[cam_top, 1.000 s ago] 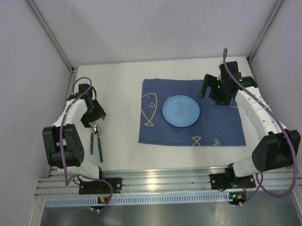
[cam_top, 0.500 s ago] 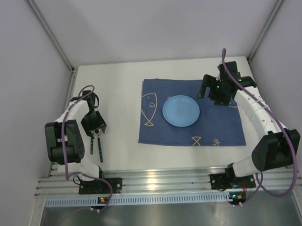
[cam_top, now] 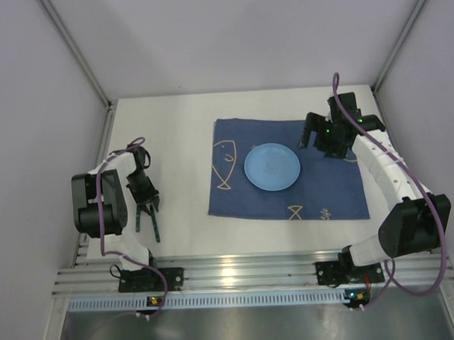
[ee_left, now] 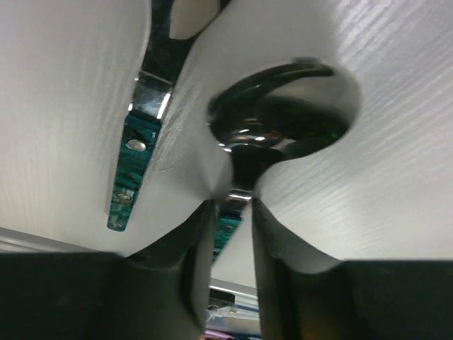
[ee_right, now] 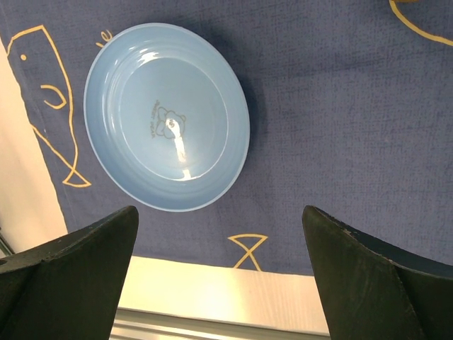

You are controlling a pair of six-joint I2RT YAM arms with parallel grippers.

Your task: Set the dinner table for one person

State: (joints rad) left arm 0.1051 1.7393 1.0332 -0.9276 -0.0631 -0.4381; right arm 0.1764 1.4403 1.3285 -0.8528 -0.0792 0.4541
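one spoon [ee_left: 283, 106], handle mostly hidden, neck pinched by left gripper [ee_left: 233, 202] | right gripper [ee_right: 219, 212] spread beside plate [ee_right: 166, 117]

White dinner table [cam_top: 173, 127], blue fish-print cloth [cam_top: 332, 196] mid-right, two green-handled utensils [cam_top: 152, 228] (one a spoon [ee_left: 283, 106]) at left

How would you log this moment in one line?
left gripper: shut on spoon neck | right gripper: open above cloth | plate: on cloth

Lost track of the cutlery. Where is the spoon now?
In the top view the spoon lies at the left of the table, left of the blue cloth, its neck within the left hand, beside a green-handled utensil.
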